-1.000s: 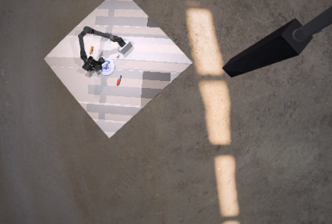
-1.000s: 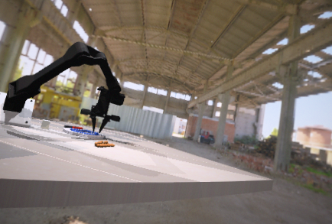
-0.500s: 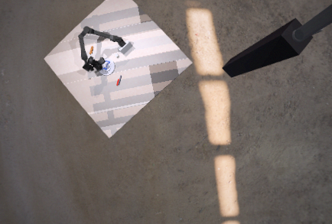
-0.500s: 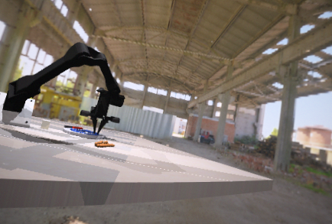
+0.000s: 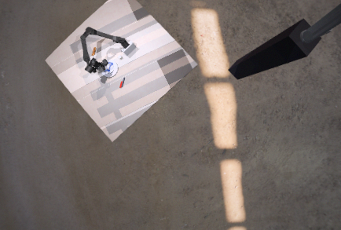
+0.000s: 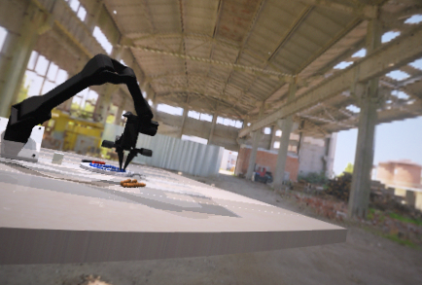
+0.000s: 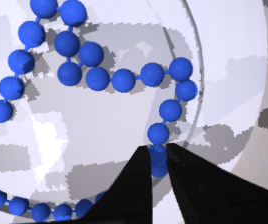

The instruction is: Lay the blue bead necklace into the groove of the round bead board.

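Observation:
The blue bead necklace (image 5: 109, 66) (image 6: 104, 167) (image 7: 124, 80) lies on the round white bead board (image 7: 237, 55). In the wrist view, one stretch follows the curved groove at the lower left, while the rest bends inward in a zigzag across the board's middle. My gripper (image 6: 124, 170) (image 7: 156, 153) points down at the board's edge region and is shut on a bead of the necklace, low at the board. The beads just beyond the fingertips run up to a sharp corner near the groove line. The fingers hide part of the necklace and groove.
An orange object (image 5: 93, 51) (image 6: 132, 183) lies on the table near the arm. A red and dark object (image 5: 122, 83) (image 6: 97, 161) lies on the board's other side. A small pale block (image 5: 121, 57) (image 6: 57, 158) stands between the board and the arm's base.

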`<state>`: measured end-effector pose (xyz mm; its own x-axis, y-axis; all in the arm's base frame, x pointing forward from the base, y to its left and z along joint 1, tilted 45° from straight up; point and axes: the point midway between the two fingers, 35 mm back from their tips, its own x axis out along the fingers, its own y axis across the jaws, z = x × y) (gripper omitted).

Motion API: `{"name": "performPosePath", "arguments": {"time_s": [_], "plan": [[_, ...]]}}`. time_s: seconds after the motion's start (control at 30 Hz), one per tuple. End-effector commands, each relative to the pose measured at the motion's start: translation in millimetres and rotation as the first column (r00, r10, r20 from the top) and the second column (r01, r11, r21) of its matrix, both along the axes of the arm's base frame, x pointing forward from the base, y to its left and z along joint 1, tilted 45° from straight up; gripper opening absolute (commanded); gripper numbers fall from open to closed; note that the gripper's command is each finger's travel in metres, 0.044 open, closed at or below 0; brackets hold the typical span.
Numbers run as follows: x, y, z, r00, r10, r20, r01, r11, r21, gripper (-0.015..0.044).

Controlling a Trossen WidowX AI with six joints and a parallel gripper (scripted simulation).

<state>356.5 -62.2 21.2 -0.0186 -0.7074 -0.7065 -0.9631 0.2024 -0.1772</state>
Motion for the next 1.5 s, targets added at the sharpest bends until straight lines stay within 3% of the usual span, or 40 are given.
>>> {"name": "performPosePath", "arguments": {"time_s": [0.0, 1.0, 1.47], "plan": [[0.0, 0.1, 0.3, 1.0, -0.001, 0.0, 0.001, 1.0, 0.0, 0.0], [7.4, -2.9, 0.5, 1.0, 0.007, -0.003, -0.007, 1.0, -0.004, 0.0], [7.4, 1.1, 4.5, 1.0, 0.004, -0.001, -0.004, 1.0, -0.002, 0.0368]]}}
